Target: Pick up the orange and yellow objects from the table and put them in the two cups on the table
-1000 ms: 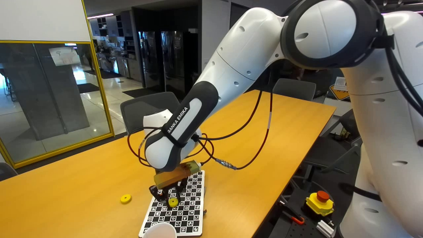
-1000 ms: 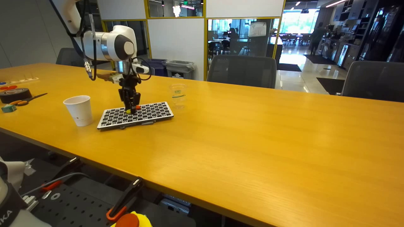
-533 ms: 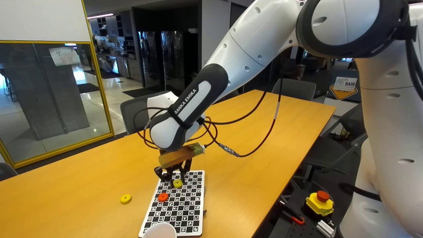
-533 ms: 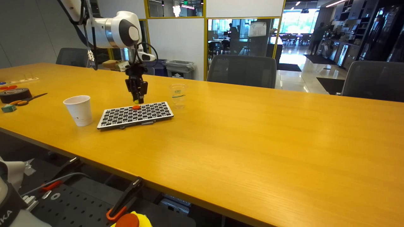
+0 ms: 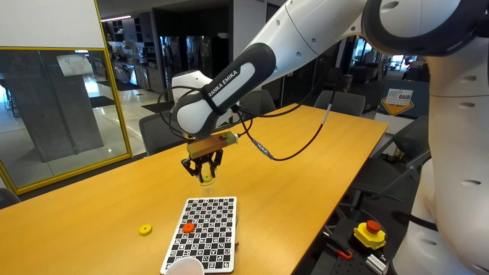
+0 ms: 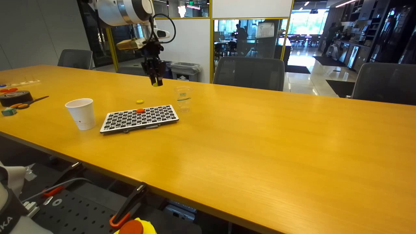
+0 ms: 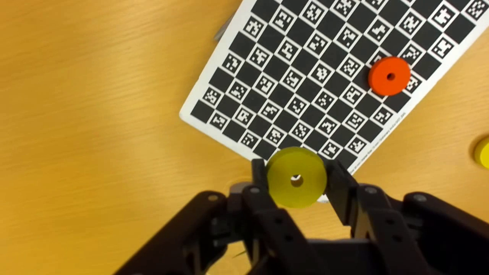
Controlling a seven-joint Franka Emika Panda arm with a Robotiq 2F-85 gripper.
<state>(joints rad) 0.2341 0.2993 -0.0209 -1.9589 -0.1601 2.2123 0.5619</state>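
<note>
My gripper point(image 7: 297, 176) is shut on a yellow disc point(image 7: 297, 162) with a hole through its middle, pinched at its sides. It hangs above the table point(image 6: 260, 146), past the far end of the checkered board. An orange disc point(image 5: 188, 230) lies flat on that board. Left of the board in an exterior view, another yellow disc point(image 5: 145, 230) rests on the wood. The clear cup point(image 6: 184, 101) stands upright off the board's far end, lower than my fingers; its outline is faint. At the near end stands the white cup point(image 6: 81, 113), partly cut off in an exterior view.
The checkered board point(image 5: 214, 244) lies between the two cups. At the far left of an exterior view are a black tape roll point(image 6: 15, 98), scissors point(image 6: 27, 102), a green block point(image 6: 9, 111) and small red-orange pieces point(image 6: 12, 90). Chairs point(image 6: 248, 73) line the far edge.
The gripper has risen off the board with the yellow disc and moved toward the clear cup's end. The orange disc, partly hidden a second ago, now shows fully and has stayed put.
</note>
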